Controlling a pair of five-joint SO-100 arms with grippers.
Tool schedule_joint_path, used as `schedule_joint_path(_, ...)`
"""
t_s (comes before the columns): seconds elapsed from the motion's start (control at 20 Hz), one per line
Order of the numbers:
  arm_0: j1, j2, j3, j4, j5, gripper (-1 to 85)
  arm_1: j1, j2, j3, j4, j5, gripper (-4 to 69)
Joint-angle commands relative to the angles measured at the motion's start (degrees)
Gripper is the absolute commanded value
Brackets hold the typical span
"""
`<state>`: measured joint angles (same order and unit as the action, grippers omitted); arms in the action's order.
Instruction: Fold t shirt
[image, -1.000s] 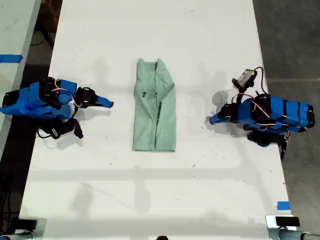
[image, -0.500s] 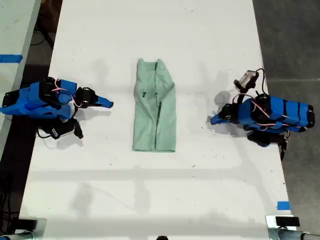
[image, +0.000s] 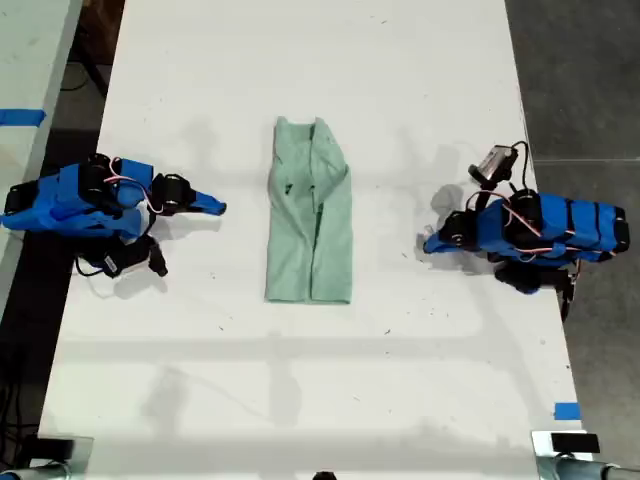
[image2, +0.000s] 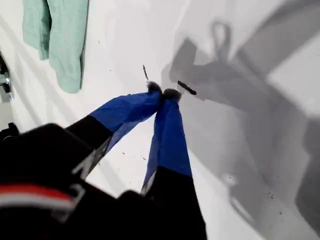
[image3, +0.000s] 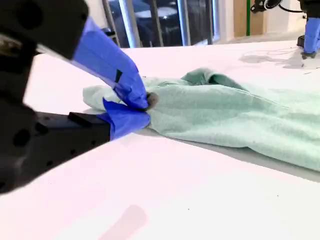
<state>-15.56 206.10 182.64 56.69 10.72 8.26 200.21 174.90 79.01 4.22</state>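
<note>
Since the t shirt (image: 310, 212) lies folded narrow mid-frame on the counter (image: 420, 90), one cross fold seems left; my first gripper (image2: 164, 93) and my second gripper (image3: 142, 106) sit closed, holding nothing.

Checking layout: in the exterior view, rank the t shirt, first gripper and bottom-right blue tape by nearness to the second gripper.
From my second gripper, at the exterior view's left:
1. t shirt, exterior view's centre.
2. my first gripper, exterior view's right.
3. blue tape, exterior view's lower right.

White table (image: 300, 400) under bright light, dark grey floor (image: 575, 70) beside, glazed windows (image3: 165, 20) behind.
</note>
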Motion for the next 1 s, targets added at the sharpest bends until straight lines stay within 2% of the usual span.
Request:
schedule_joint_path(0.0,-1.1,0.4,0.3,0.4,-1.5,-0.1,0.3,0.6,1.3,-0.1,-0.7,0.9)
schedule_joint_path(0.7,-1.1,0.4,0.4,0.7,-2.3,-0.1,1.6,0.6,1.8,-0.3,-1.8,0.9)
schedule_joint_path(0.8,-0.7,0.4,0.1,1.0,-2.3,-0.1,2.4,0.6,1.5,-0.9,-5.6,0.3)
schedule_joint_path(0.95,-0.6,0.4,-0.3,1.4,-2.3,-0.1,3.2,0.6,1.2,0.0,-0.5,1.2)
